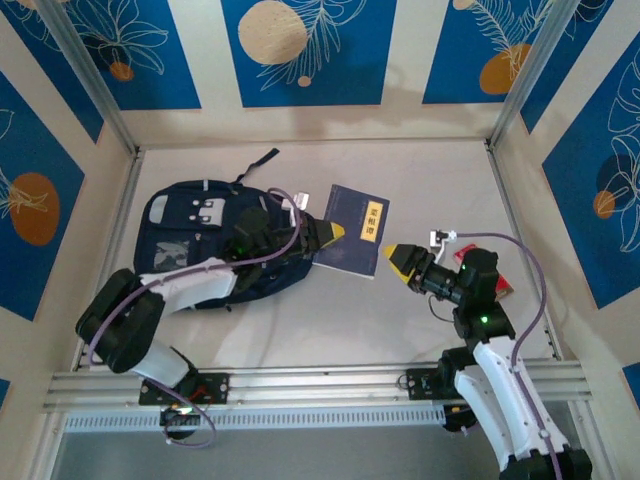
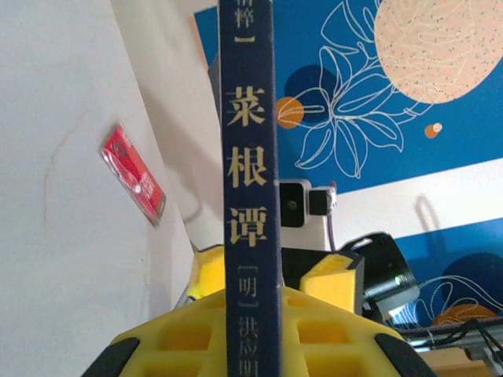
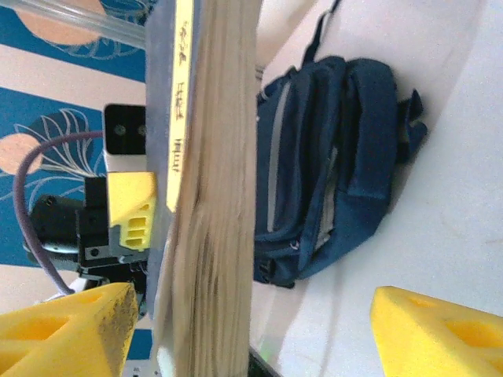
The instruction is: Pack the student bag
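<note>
- Clamping a dark-blue book (image 1: pixel 355 235) by its left edge with the left gripper (image 1: pixel 328 232), yellow fingers (image 2: pixel 169 338) pressed against the two covers.
- Showing, in the left wrist view, the book's spine running up the middle between those fingers, gold characters down its length.
- Reaching with the left arm across the student bag (image 1: pixel 190 235), a navy backpack lying flat on the table (image 1: pixel 400 180) left of centre, dark straps toward the far wall.
- Holding the book just beside the bag's right end, yellow label on the cover facing up in the top view.
- Standing released on the other side: right gripper (image 1: pixel 403 261) with jaws spread wide, aimed at the book's near right corner, close to it but apart in the top view.
- Framing the pale page edges between the right fingers (image 3: pixel 440 330) in the right wrist view, well clear of one; contact with the other impossible to tell.
- Catching the bag beyond the book in that same view, grey stripe and straps visible.
- Lying on the table near the right arm: a small red packet (image 2: pixel 134 174).
</note>
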Tool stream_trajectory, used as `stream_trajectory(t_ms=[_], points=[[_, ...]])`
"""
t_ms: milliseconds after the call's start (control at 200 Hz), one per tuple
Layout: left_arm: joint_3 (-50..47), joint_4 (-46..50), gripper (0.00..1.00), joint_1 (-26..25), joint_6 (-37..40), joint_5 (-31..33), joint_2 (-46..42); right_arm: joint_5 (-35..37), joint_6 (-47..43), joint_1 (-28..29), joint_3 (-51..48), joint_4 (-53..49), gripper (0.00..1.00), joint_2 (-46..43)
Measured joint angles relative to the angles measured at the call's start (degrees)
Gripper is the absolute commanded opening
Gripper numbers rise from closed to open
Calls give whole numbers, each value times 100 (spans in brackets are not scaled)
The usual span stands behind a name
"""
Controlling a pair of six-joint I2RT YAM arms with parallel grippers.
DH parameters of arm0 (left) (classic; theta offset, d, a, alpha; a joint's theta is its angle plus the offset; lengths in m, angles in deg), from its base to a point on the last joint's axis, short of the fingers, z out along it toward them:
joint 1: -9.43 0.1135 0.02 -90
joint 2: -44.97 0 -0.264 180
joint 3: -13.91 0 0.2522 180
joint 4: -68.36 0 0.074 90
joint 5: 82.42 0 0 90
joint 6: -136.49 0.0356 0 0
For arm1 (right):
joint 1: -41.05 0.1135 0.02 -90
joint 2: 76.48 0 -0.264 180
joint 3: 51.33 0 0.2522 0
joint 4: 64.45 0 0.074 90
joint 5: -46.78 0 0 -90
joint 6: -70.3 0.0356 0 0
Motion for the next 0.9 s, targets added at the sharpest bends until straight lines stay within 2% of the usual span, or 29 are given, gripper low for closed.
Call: stream_trajectory(t_ms=[95,225,340,410,490,570,625,675,720,740,815,900], points=[[-81,216,0,-13,170,387,-275,166,319,140,-122,343,85,-267],[-127,323,0,-68,289,857,-540,518,688,688,-278,741,89,-284],[-90,341,0,-201,321,951,-564,769,750,1119,-291,1027,89,-61],[-50,343,1,-310,299,942,-511,791,737,1239,-236,1176,86,260],[7,341,2,-411,299,918,-439,767,695,1285,-136,1388,73,697],[9,341,3,-463,299,883,-422,765,673,1294,-66,1510,48,946],[9,345,6,-476,302,857,-417,767,544,1294,-20,1523,28,977],[9,356,10,-479,302,839,-415,767,501,1281,17,1534,13,970],[11,385,19,-474,306,846,-413,734,428,1228,57,1545,3,949],[13,387,24,-472,306,850,-404,713,433,1200,81,1541,0,946],[42,389,44,-481,332,752,-404,544,321,1086,173,1502,0,938],[151,409,55,-503,343,511,-407,323,203,944,299,1316,0,931]])
